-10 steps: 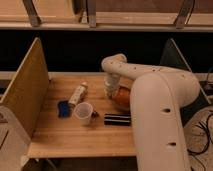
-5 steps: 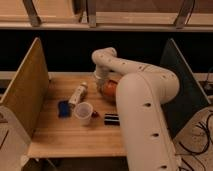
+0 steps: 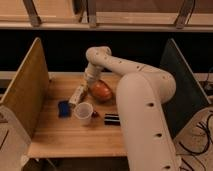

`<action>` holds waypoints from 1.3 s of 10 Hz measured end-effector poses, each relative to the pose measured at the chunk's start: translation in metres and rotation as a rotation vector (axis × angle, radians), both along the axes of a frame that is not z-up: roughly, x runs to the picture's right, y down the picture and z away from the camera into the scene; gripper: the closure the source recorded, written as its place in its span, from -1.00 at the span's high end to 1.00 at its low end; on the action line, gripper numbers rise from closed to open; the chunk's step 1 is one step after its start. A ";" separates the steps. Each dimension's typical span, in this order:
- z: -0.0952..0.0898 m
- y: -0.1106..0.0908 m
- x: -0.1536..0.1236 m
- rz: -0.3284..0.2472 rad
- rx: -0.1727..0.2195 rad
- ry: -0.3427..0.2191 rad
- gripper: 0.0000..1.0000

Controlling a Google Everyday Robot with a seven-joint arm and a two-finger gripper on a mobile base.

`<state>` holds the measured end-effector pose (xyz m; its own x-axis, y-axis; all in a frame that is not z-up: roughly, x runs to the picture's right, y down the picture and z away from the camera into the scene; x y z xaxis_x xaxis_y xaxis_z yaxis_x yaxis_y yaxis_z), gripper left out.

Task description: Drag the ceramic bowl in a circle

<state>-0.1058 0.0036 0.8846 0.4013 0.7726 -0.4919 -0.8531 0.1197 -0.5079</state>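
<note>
The ceramic bowl (image 3: 101, 91) is orange-brown and is held over the wooden table (image 3: 75, 135), near the middle toward the back. My white arm reaches over the table from the right, and its gripper (image 3: 92, 83) is down at the bowl's left rim. The arm's end hides the contact with the bowl.
A white cup (image 3: 83, 112) stands in front of the bowl. A blue object (image 3: 63, 108) and a pale packet (image 3: 78, 94) lie to its left. A dark flat item (image 3: 112, 119) lies to the cup's right. A wooden panel (image 3: 22, 90) walls the left side, a dark panel (image 3: 180, 80) the right.
The arm has swung leftward across the table and the bowl has moved left with it, now close to the pale packet.
</note>
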 end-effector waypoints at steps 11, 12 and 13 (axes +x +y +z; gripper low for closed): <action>0.011 0.071 0.155 0.093 -0.136 0.332 -1.00; 0.018 0.063 0.156 0.086 -0.128 0.335 -1.00; 0.028 0.050 0.151 0.072 -0.113 0.326 -1.00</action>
<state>0.0456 0.0532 0.9125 0.1557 0.7269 -0.6688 -0.9767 0.0118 -0.2144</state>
